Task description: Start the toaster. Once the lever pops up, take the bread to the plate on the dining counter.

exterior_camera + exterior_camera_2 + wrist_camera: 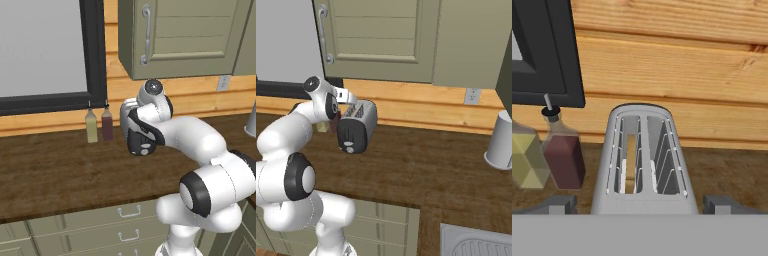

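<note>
My jaws stand wide open and hold nothing; their two grey tips rise at either side of the toaster, which sits directly below and between them in the hand view. The toaster is silver, with two slots facing up at me. In the left slot a pale slice of bread stands upright; the right slot looks bare, though I cannot see to its bottom.

From the right base view, the toaster's glossy black end panel faces the camera, with a small pale spot low on it that may be the lever; it is too small to be sure. In the left base view my own arm covers most of the toaster.

Just to the toaster's left stand two slim bottles, one yellowish and one dark red, the yellowish one cut off by the frame edge.

All of this rests on a dark brown wooden counter with drawers beneath, backed by a light wood-plank wall. Olive cabinets hang above. A grey cylindrical container stands well apart to the right.
</note>
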